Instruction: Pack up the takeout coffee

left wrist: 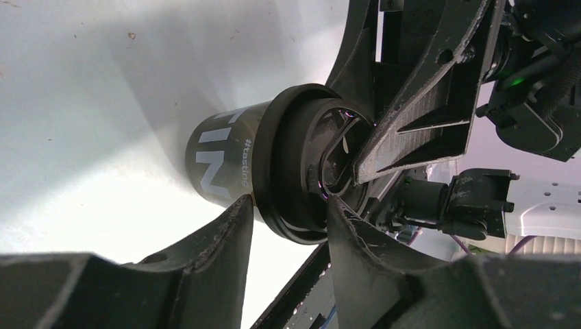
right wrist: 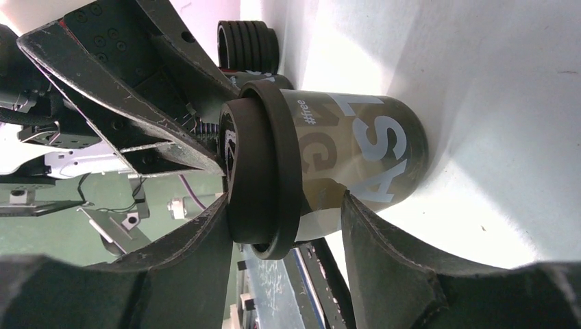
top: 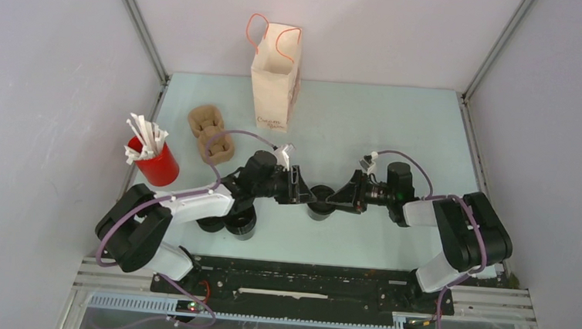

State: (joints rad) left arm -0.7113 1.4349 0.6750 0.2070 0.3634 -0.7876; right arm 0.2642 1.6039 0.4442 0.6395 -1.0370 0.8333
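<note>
The takeout coffee [top: 318, 207], a small black cup with white lettering, stands upright on the pale table [top: 399, 126]. It is near the table's middle, in front of the arm bases, directly between the two pincers that reach in from either side. Its black lid [left wrist: 296, 161] is seated on the cup.

The left gripper [left wrist: 289, 200] reaches in from the left, turned on its side so that one finger sits above the other. Its jaws stand part open with the edge of the lid between them. One fingertip [left wrist: 229, 233] lies just under the lid's rim beside the cup wall, and the other lies over the lid's top. Both look to touch the lid, but whether they clamp it cannot be told.

The right gripper [right wrist: 286, 197] reaches in from the right, likewise turned, with its jaws wider apart. One finger lies against the lid's top and the other in front of the lower cup wall. Whether it has a firm hold cannot be told either.

Two more black cups [top: 241, 224] stand side by side under the left arm. Farther back on the left are a red cup [top: 160, 167] holding white sticks and a brown pulp carrier [top: 211, 134]. At the rear stands an upright paper bag [top: 275, 78] with orange handles.
</note>
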